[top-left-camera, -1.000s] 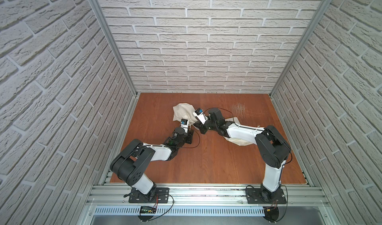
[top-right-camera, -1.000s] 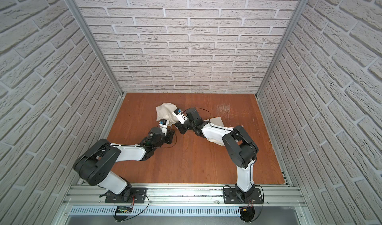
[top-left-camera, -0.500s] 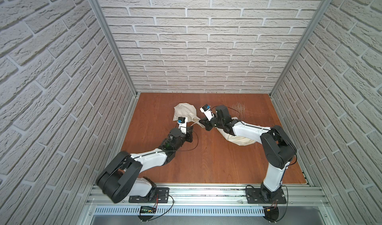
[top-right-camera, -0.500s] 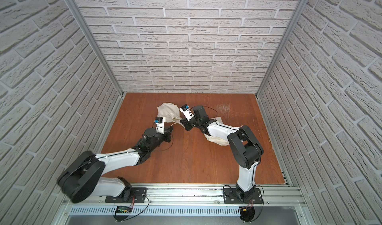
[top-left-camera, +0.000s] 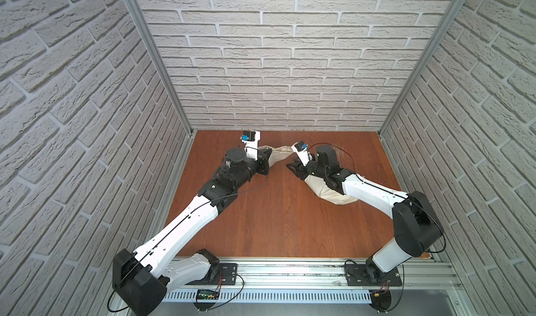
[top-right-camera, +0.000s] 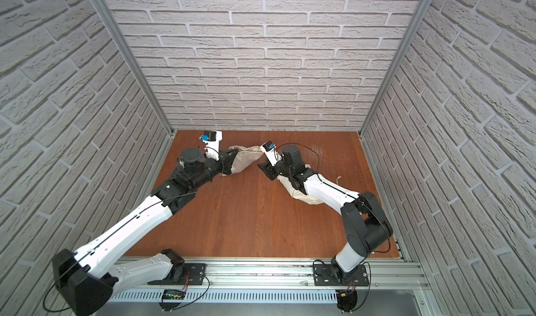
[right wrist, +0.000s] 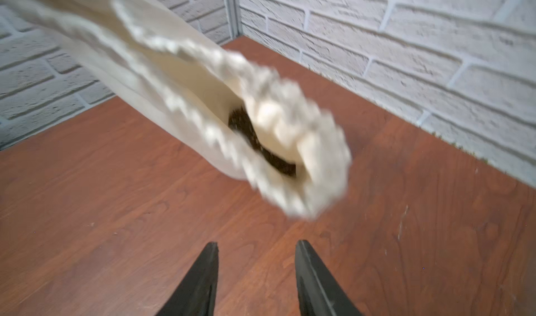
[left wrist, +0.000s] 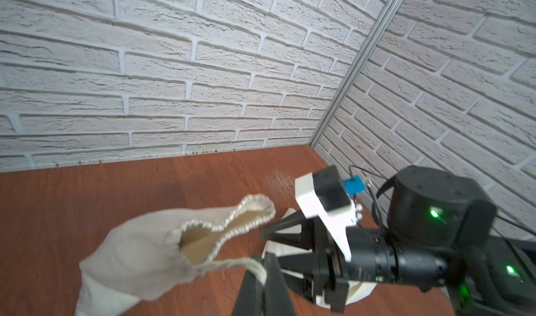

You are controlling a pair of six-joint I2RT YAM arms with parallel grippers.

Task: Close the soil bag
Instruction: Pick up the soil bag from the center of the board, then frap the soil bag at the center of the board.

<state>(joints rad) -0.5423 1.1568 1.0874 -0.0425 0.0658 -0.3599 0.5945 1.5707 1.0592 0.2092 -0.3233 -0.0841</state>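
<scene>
Since a second ago the arms have drawn apart: the left has swung toward the back-left corner and the right has backed off.

The left gripper (left wrist: 261, 271) is clamped on the drawstring (left wrist: 246, 263) (cord taut from the hem). My guess is that it hauls sideways to cinch the neck.

The right gripper (right wrist: 256, 243) has its jaws apart and empty, just short of the mouth. It probably let go so the cord can run.

The soil bag (top-left-camera: 276, 155) sits at the rear of the table (top-left-camera: 275, 227), between the grippers. Its mouth is not yet shut, and dark soil (right wrist: 243, 123) shows inside.

A second cream cloth (top-left-camera: 327, 191) lies under the right forearm.
</scene>
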